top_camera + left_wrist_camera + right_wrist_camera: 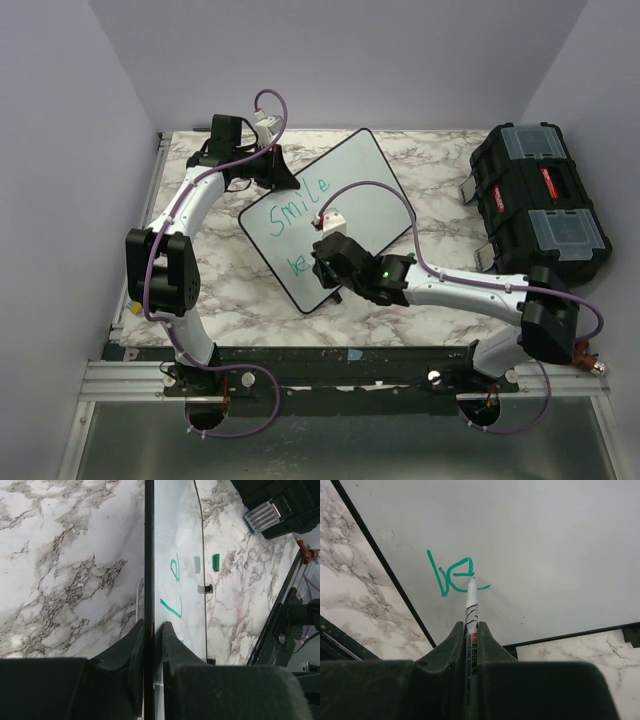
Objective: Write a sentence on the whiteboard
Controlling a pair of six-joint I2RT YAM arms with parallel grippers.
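Note:
The whiteboard (350, 190) lies tilted on the marble table. Green writing on it reads "Smile" (298, 208) above and "be" (296, 265) below; the "be" shows in the right wrist view (452, 576). My left gripper (278, 170) is shut on the board's far-left black frame edge (148, 555), one finger on each side. My right gripper (328, 262) is shut on a white marker (470, 611), whose green tip is at the crossbar of the "e". The board (545, 545) fills most of the right wrist view.
A black toolbox (538, 200) with clear lid compartments stands at the right. A green marker cap (216, 562) lies on the table beyond the board. The metal rail (340, 360) runs along the near edge. Grey walls close in the left, right and back.

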